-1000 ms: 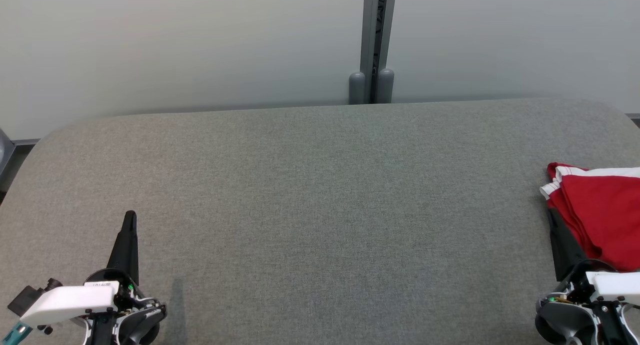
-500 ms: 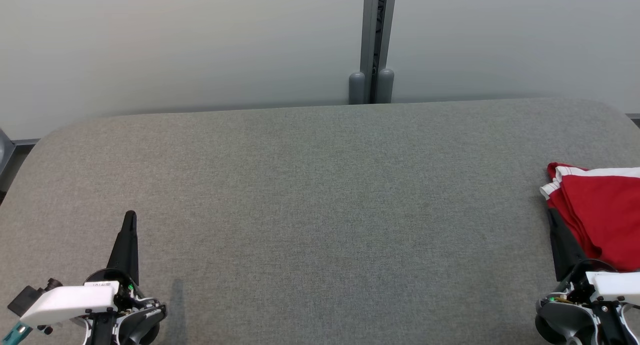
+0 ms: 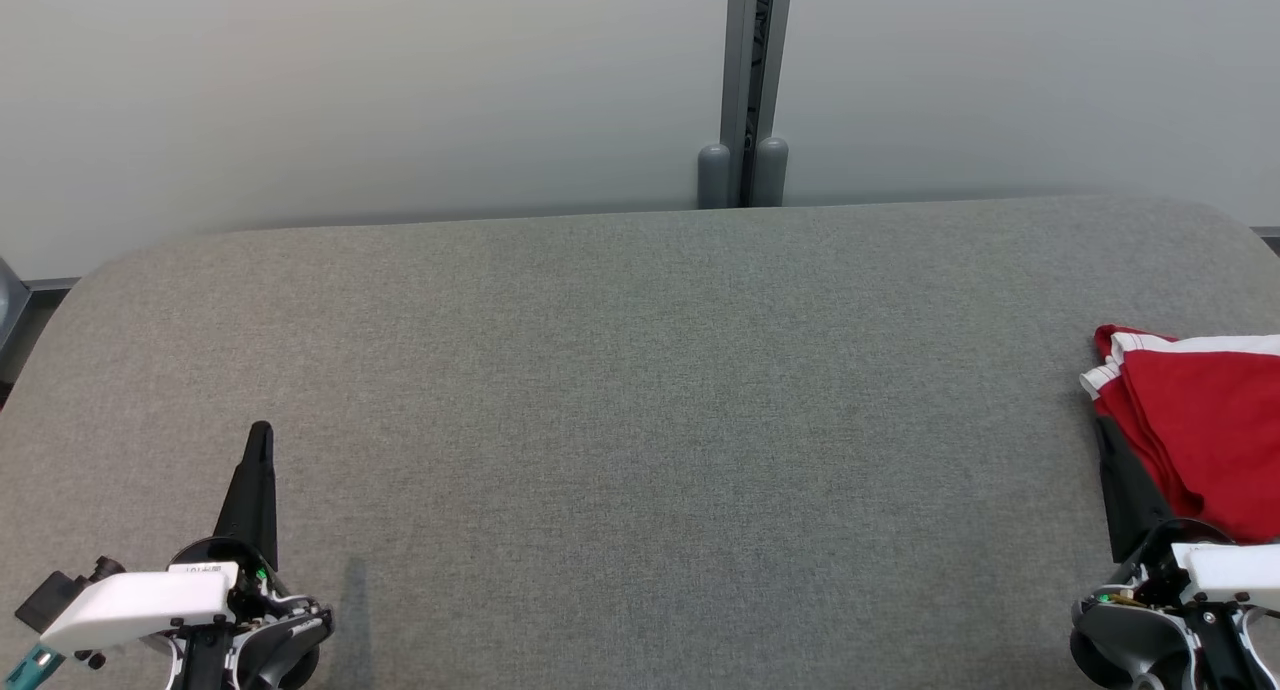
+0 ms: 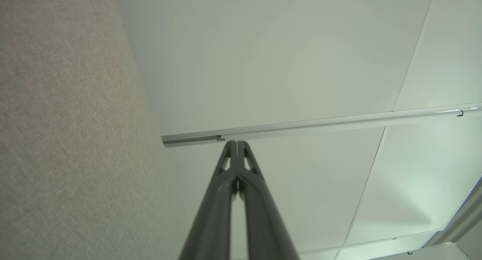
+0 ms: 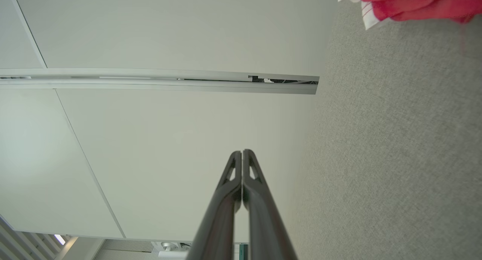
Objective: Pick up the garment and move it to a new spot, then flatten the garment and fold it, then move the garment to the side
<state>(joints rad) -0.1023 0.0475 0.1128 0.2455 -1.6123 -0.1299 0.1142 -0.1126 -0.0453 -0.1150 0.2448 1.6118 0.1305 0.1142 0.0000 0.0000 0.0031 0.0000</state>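
A folded red garment (image 3: 1205, 440) with white striped trim lies at the right edge of the grey table (image 3: 640, 420), cut off by the frame; its trim corner also hangs in the right wrist view (image 5: 406, 3). My right gripper (image 3: 1103, 428) sits at the lower right, fingers pressed together and empty, its tip just left of the garment's near edge. In its own wrist view the right gripper (image 5: 242, 152) is shut. My left gripper (image 3: 261, 430) rests at the lower left, shut and empty, far from the garment; the left gripper (image 4: 236, 142) shows its fingers meeting in the left wrist view.
A pale wall stands behind the table, with a grey vertical post (image 3: 745, 90) at its middle. The table's rounded corners lie at the far left and far right.
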